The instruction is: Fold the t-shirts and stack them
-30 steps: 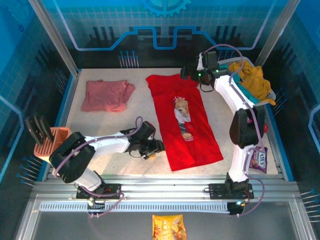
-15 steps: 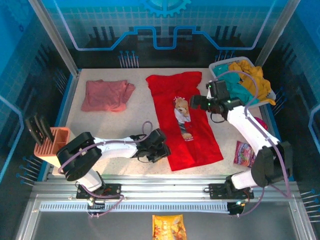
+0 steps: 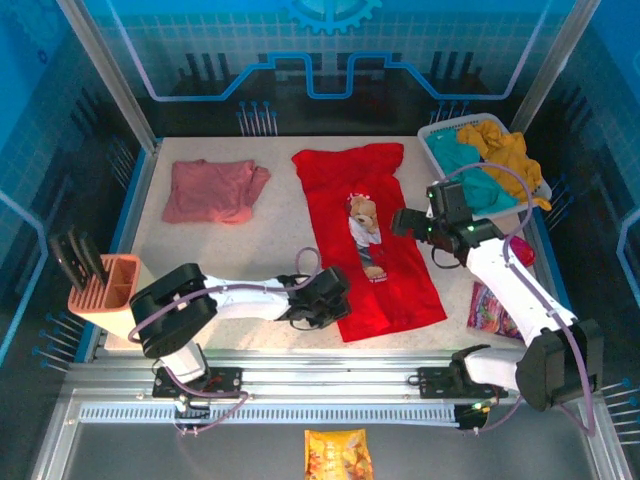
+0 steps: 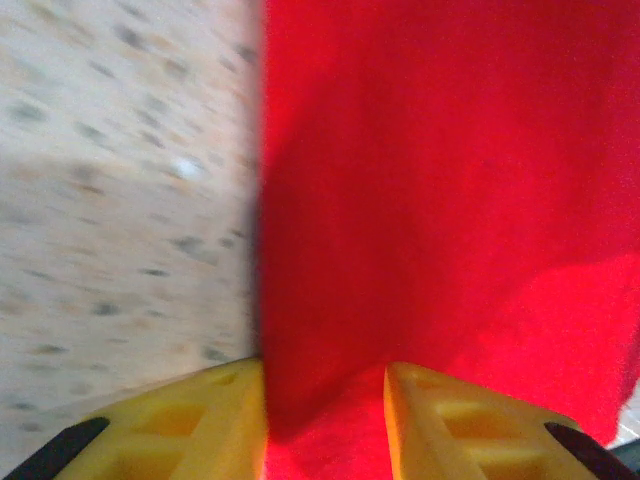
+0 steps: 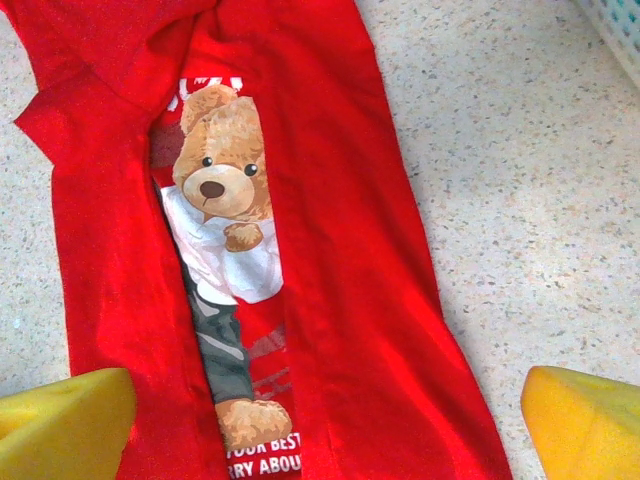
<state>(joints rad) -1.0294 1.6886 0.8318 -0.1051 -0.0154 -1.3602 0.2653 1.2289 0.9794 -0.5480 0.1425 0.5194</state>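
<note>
Red t-shirt (image 3: 372, 245) centre, pink t-shirt (image 3: 213, 190) at 10 o'clock: you have two. Left gripper (image 4: 325, 400) straddles its hem, 7 o'clock, pinch unclear; right gripper (image 5: 330, 425) spread wide, 3 o'clock.

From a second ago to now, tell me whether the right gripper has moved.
Yes. The right gripper has come nearward from beside the white basket's far corner, and is now beside the bear print on the red t-shirt.
</note>
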